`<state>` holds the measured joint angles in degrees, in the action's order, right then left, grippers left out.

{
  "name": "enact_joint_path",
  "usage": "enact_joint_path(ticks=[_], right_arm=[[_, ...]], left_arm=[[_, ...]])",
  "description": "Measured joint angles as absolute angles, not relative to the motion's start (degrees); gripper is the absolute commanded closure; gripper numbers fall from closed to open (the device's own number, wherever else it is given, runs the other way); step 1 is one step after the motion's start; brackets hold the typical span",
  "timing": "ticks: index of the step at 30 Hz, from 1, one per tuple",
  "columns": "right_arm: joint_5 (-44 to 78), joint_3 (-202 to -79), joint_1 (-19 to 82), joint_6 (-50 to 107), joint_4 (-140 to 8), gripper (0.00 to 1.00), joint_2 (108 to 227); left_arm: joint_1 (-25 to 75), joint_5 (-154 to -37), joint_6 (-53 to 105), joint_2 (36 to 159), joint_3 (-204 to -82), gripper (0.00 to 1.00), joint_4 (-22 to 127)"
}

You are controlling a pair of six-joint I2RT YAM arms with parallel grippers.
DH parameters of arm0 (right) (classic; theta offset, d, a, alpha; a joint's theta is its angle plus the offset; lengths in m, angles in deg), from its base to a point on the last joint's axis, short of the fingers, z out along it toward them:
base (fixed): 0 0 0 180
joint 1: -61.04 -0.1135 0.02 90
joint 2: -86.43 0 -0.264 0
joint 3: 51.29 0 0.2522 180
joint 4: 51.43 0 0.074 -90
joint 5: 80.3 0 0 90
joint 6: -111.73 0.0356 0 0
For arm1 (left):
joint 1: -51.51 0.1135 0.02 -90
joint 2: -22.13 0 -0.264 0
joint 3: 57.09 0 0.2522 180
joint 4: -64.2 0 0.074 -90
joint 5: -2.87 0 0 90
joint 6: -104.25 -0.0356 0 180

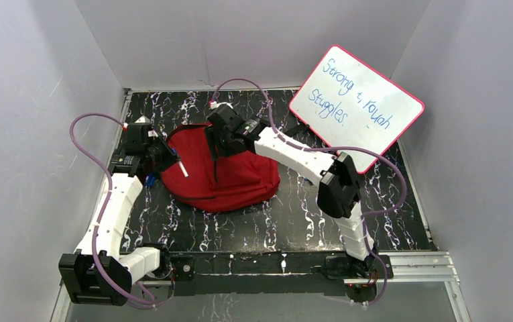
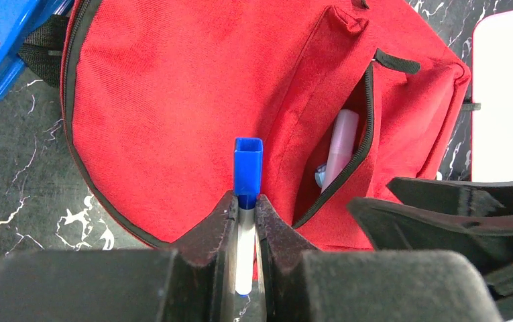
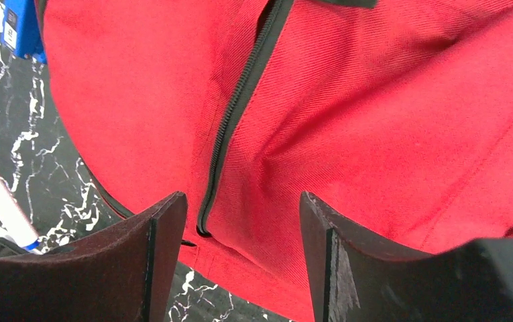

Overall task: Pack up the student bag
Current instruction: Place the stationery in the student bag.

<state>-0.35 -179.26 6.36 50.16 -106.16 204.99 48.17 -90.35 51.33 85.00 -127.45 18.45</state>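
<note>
The student bag (image 1: 230,176) lies flat on the black marbled table, red with dark zippers. Its front pocket (image 2: 347,144) gapes open, and a pink tube (image 2: 342,142) shows inside. My left gripper (image 2: 245,201) is shut on a white marker with a blue cap (image 2: 248,164), held over the bag's left part, just left of the pocket mouth. My right gripper (image 3: 243,208) stands open low over the bag, its jaws either side of the zipper's end (image 3: 203,225) and a fold of red fabric. Nothing is held between them.
A pink-framed whiteboard (image 1: 357,100) with handwriting leans at the back right. A blue boxy object (image 2: 2,43) lies on the table by the bag's left edge. Grey walls close in on three sides.
</note>
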Motion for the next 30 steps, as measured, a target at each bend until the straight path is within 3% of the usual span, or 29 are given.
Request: enact_joint_path(ticks=[9, 19, 25, 27, 30], right_arm=[[-5.4, -186.0, 4.0, 48.3, -110.2, 0.39, 211.8], [-9.2, -187.0, 3.2, 46.1, -110.9, 0.77, 213.8], [-8.2, -182.3, 3.1, 45.0, -107.8, 0.95, 210.9], [-8.2, -181.3, 3.2, 44.7, -107.0, 1.00, 209.7], [-8.1, -179.6, 3.2, 44.3, -105.9, 1.00, 207.5]], left_arm=[[48.4, -91.1, 51.4, 84.5, -125.9, 0.99, 18.4], [48.4, -92.9, 51.5, 84.1, -124.4, 1.00, 19.1], [48.4, -97.0, 52.9, 84.1, -122.5, 1.00, 23.3], [48.4, -98.7, 53.6, 84.3, -121.9, 1.00, 25.8], [48.4, -101.2, 55.0, 85.4, -120.9, 1.00, 30.4]])
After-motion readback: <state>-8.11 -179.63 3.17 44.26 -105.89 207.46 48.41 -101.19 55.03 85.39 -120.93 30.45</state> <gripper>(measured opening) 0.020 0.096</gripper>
